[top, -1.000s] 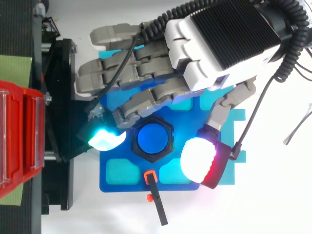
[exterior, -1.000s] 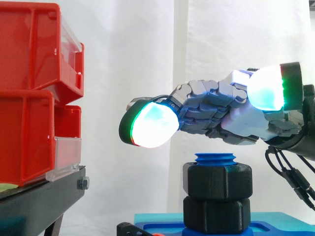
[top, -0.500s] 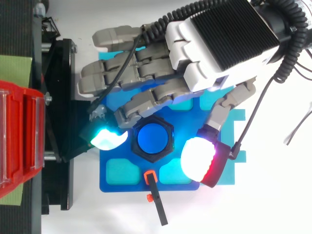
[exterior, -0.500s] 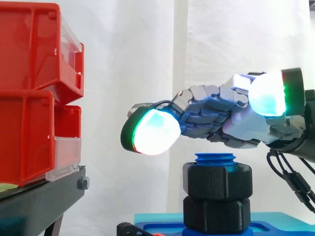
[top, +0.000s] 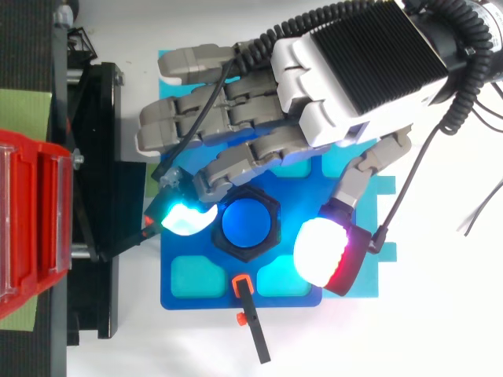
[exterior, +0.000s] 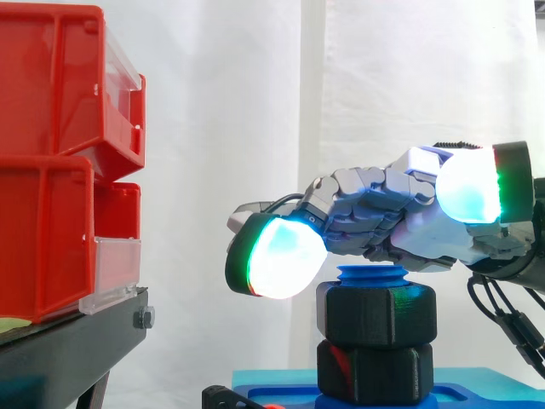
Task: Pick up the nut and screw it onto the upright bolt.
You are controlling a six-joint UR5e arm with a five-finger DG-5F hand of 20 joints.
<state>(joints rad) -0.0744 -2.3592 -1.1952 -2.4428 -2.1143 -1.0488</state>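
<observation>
A: Two black hexagons stand stacked in the side view. Which one is the nut?

B: I take the upper one for the nut (exterior: 375, 313). It sits around the upright blue bolt (exterior: 372, 274), whose ribbed tip shows just above it. The lower hexagon (exterior: 375, 371) sits directly beneath, on the blue plate (top: 177, 300).

A: And the robot hand?

B: The robot hand (exterior: 400, 223) hovers just above the bolt tip, reaching in from the right with its palm down. Its fingers are loosely extended, only slightly bent, and they hold nothing.

A: Any contact with the nut?

B: From above, a cyan-glowing fingertip (top: 185, 217) lies just beside the nut's left edge. The thumb's white pad (top: 322, 251), red at its rim, is near the nut's right side. The nut lies between them with the bolt's blue top uncovered. In the side view the thumb's pad hangs higher than the nut, while the other pad is level with the bolt tip. Whether that one touches, I cannot tell.

A: What else is about?

B: Red bins (exterior: 60, 162) with clear fronts sit on a black stand (exterior: 68, 341) to the left. A black clamp with an orange piece (top: 250, 318) lies at the plate's edge, and a white curtain (exterior: 221, 102) hangs behind.
</observation>
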